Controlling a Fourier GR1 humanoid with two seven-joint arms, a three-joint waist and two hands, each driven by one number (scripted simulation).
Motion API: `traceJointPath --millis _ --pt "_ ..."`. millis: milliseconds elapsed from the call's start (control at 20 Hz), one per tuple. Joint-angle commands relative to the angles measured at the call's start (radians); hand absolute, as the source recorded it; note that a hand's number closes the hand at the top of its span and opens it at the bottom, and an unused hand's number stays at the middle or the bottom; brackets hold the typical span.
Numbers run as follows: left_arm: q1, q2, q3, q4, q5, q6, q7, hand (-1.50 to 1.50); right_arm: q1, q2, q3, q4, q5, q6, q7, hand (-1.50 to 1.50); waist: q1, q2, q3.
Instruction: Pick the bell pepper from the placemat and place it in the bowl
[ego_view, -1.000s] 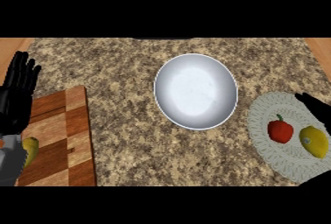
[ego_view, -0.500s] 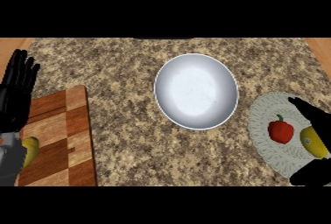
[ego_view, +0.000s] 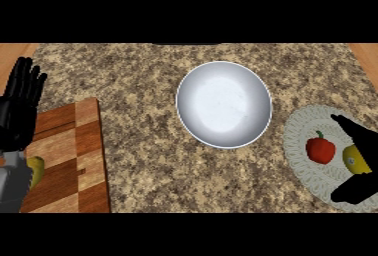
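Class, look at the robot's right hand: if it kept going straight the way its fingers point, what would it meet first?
Probably the bowl; the right hand points up-left toward it, past the yellow fruit. Height above it is unclear.

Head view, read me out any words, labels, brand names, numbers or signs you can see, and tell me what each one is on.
None: no readable text, number or sign shows.
The bowl, the placemat, the red bell pepper, the yellow fruit and the wooden cutting board are all unmarked.
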Motion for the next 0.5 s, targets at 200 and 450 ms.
traceJointPath --millis 200,450 --pt "0.021 -0.016 0.024 -0.052 -0.018 -0.024 0.033 0.0 0.062 0.06 -0.029 0.115 0.12 -0.062 -0.215 -1.5 0.0 -0.001 0.0" --pt "-0.006 -0.015 0.059 -0.036 -0.02 -0.039 0.05 0.0 0.018 0.076 -0.077 0.11 0.124 -0.016 -0.256 -1.5 -0.001 -0.001 0.0"
